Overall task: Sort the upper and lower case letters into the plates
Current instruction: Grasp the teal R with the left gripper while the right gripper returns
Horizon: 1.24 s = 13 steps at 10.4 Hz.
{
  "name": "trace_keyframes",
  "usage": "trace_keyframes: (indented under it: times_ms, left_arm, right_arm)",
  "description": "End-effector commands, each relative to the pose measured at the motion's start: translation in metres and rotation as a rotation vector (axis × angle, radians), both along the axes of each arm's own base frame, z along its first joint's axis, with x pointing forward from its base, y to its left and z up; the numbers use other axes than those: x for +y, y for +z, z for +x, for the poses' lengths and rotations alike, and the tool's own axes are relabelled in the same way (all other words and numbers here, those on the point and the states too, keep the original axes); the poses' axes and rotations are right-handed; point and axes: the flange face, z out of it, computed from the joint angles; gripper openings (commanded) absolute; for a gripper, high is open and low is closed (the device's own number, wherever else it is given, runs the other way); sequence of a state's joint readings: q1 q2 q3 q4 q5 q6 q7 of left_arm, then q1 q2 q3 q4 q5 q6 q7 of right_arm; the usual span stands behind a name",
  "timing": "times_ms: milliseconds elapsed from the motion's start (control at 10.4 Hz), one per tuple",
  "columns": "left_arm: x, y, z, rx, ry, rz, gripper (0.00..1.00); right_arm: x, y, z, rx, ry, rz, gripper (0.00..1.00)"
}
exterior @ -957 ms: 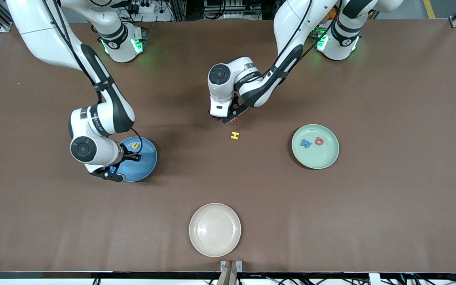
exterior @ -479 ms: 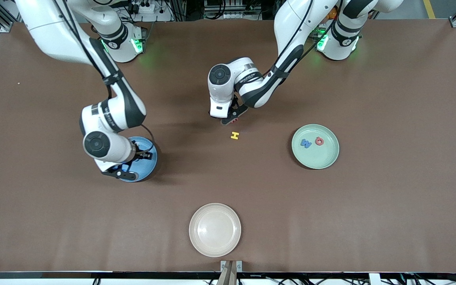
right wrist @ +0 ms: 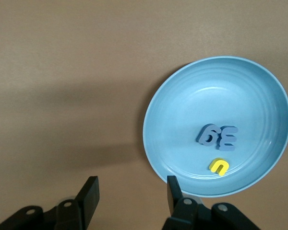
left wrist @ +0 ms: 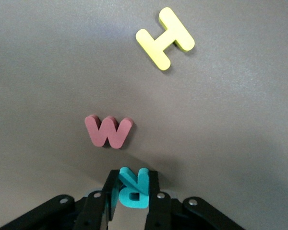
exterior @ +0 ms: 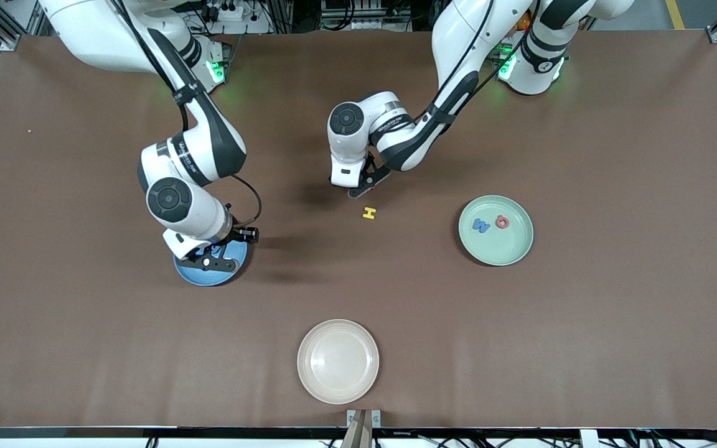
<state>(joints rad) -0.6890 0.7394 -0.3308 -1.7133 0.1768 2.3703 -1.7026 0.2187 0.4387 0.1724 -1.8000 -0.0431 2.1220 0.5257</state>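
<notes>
On my brown table (exterior: pixel 582 342) I count three plates, blue (right wrist: pixel 259 76), mint (exterior: pixel 508 249) and cream (exterior: pixel 338 361), and eight letters: yellow H (left wrist: pixel 165 37), red W (left wrist: pixel 108 131) and teal R (left wrist: pixel 132 186) mid-table, a blue letter (exterior: pixel 480 225) and a red letter (exterior: pixel 502 221) in the mint plate, two blue letters (right wrist: pixel 217 136) and a yellow one (right wrist: pixel 219 166) in the blue plate. My left gripper (left wrist: pixel 132 196) is down at the table, jaws clenched on the R, just beside the W. My right gripper (right wrist: pixel 130 192) hangs over the blue plate's edge, jaws spread and empty.
</notes>
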Motion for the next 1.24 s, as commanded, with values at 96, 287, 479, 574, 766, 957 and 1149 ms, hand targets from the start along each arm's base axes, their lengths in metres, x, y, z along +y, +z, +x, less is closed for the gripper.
trace_keyframes:
  times_ms: [96,287,479,574,766,957,1149]
  left_arm:
    - [0.016,0.015,0.028,0.0,-0.035,0.026,0.0]
    - [0.031,0.035,0.051,0.026,-0.056,0.072,0.0]
    - [0.05,0.075,0.082,0.119,-0.068,0.035,0.0]
    - [0.068,0.095,0.095,0.136,-0.129,0.036,0.0]
    - [0.108,0.114,0.117,0.18,-0.257,0.052,0.0]
    - [0.158,0.113,0.145,0.217,-0.365,0.048,0.0]
    - [0.204,0.106,0.156,0.213,-0.464,0.091,0.0]
  right_arm:
    - [0.028,0.021,-0.014,-0.022,-0.058,0.034,0.66]
    - [0.058,0.023,-0.02,-0.064,-0.108,0.074,0.66]
    - [0.087,0.021,-0.031,-0.085,-0.108,0.089,0.66]
    - [0.096,0.018,-0.036,-0.088,-0.123,0.086,0.66]
    - [0.115,0.013,-0.046,-0.081,-0.139,0.096,0.65]
    - [0.146,0.0,-0.061,-0.09,-0.196,0.116,0.65]
    - [0.178,-0.016,-0.083,-0.088,-0.235,0.105,0.65]
